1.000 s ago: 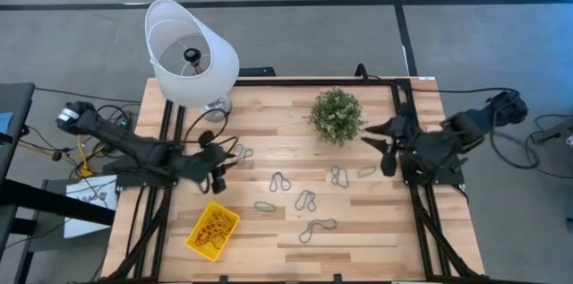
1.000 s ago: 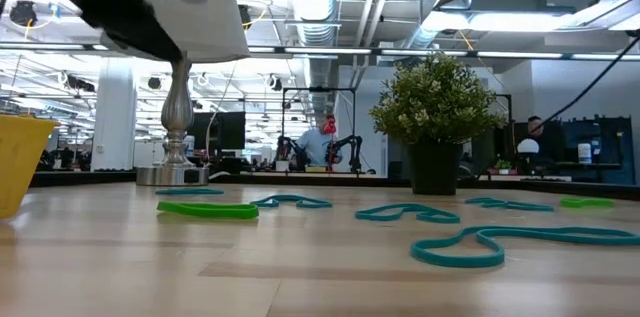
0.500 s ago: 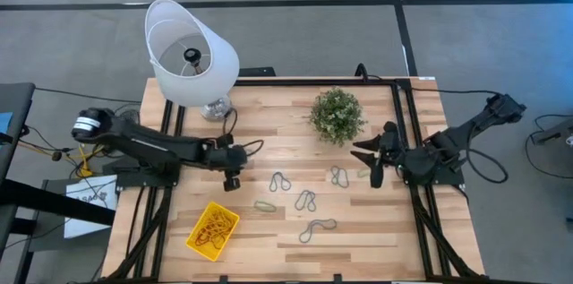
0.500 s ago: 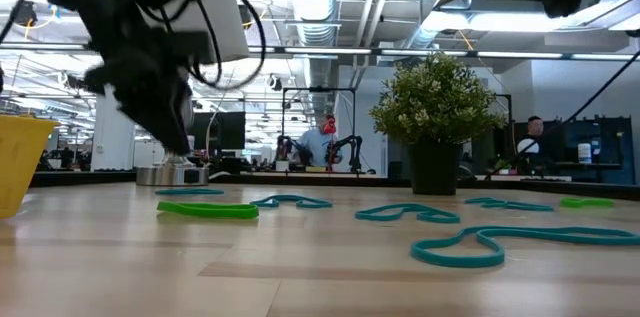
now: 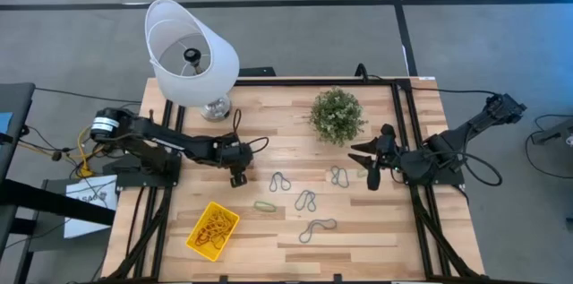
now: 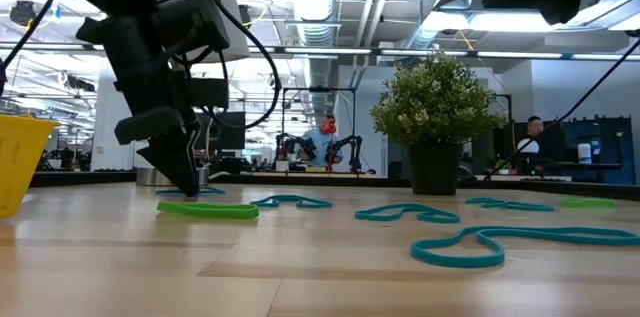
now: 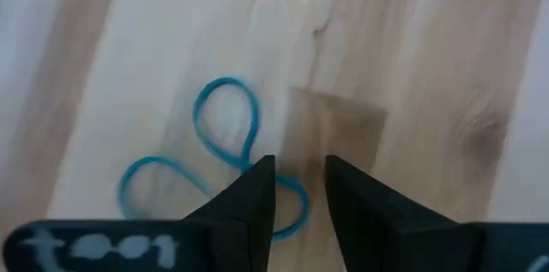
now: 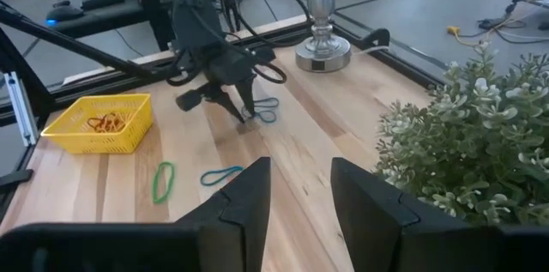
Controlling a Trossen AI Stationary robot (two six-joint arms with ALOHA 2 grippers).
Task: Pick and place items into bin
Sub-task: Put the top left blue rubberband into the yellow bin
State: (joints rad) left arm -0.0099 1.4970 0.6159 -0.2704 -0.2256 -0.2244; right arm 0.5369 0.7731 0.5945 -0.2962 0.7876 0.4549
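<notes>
Left gripper (image 7: pixel 298 178) is down over the blue-grey loop (image 7: pixel 225 139) near the lamp base (image 5: pixel 215 107), fingers slightly parted, nothing pinched, and that band looks featherlight and floppy, so I'd nip one thin strand flat against the wood.

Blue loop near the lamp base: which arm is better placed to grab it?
Left. The left tool is down at the table with its open fingers right at the blue loop. The right tool hangs by the plant, across the table.
</notes>
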